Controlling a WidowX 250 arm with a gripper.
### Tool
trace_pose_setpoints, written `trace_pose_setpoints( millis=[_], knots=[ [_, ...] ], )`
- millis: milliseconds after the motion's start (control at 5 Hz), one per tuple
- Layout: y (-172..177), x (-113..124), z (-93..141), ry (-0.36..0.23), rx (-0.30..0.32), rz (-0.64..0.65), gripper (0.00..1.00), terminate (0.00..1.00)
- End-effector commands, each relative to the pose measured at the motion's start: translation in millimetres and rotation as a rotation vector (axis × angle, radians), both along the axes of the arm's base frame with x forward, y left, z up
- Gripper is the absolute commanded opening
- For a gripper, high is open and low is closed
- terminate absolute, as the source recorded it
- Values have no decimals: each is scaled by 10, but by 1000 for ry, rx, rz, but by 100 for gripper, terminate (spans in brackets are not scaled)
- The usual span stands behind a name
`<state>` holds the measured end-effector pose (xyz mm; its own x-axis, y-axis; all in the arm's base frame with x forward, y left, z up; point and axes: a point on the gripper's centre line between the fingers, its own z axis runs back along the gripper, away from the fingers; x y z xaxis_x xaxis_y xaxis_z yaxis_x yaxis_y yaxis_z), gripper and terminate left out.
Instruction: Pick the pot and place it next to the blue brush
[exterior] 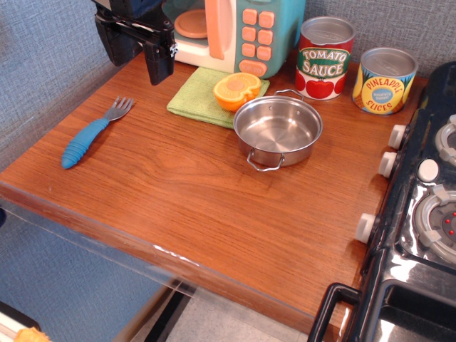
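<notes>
Pot [278, 130] upright on the wooden table [185, 192], 2 wire handles, empty, right of centre. Touching or just beside the orange half [236, 90] on the green cloth [196, 96]. Blue brush [94, 133] lies well apart, at left, tines toward the back. Gripper [135, 46] at top left above the table, cut off by the frame edge; fingers are apart. Holds nothing visible. Tomato sauce can [324, 57] and pineapple can [385, 80] behind pot. Toy microwave [242, 32] partly cropped. Stove [427, 199] cut off at right.
</notes>
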<state>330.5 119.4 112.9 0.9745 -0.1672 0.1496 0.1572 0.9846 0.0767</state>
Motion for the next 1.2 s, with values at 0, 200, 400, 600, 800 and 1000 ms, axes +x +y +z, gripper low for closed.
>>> trace_pose_setpoints(
  millis=[0, 200, 400, 600, 800, 1000],
  knots=[
    [0, 0, 0, 0, 0, 0, 100, 0],
    [-329, 106, -69, 11, -21, -46, 100, 0],
    [-762, 266, -152, 30, -61, -91, 100, 0],
    [-1101, 342, -182, 32, -94, -131, 100, 0],
    [-1382, 380, -182, 30, -106, -173, 100, 0],
    [-1561, 419, -121, 12, -118, -219, 100, 0]
  ],
)
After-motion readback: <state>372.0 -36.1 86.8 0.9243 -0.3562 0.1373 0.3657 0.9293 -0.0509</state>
